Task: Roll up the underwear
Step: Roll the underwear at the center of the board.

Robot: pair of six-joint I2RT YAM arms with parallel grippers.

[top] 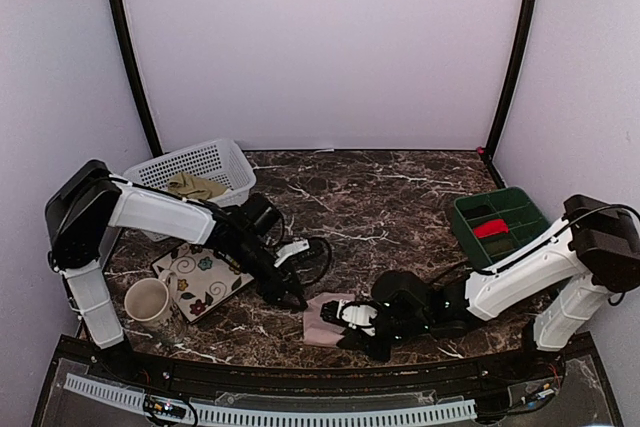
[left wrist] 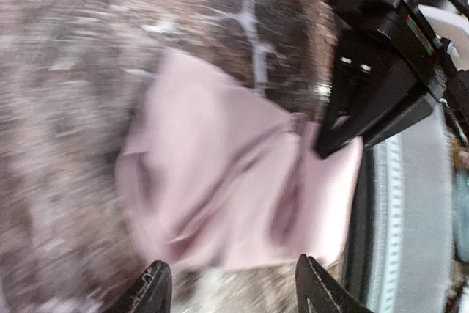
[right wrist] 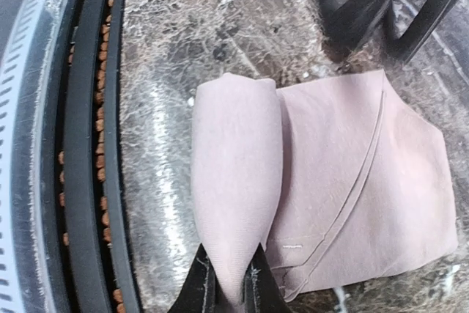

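Near edge of marble worktop [top: 400, 187]: right claw [right wrist: 229, 273] pinches pink underwear [right wrist: 344, 174] fold, left claw [left wrist: 231, 276] spread, lilac walls [top: 320, 47].

One pink underwear [top: 322, 321], near middle; one olive underwear [top: 195, 186], far left. One basket [top: 190, 155]. One green bin [top: 500, 194], right, holding one red roll [top: 490, 228]. One mug [top: 148, 300] and one floral mat [top: 208, 279], near left. Two arms: left arm [top: 160, 212], right arm [top: 520, 277]. Two hands: left hand [left wrist: 233, 276], right hand [right wrist: 227, 284]. One table [top: 400, 182].

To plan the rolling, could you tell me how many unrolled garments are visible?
2: pink underwear on the table near the front, olive underwear in the white basket at left; more may hide beneath.
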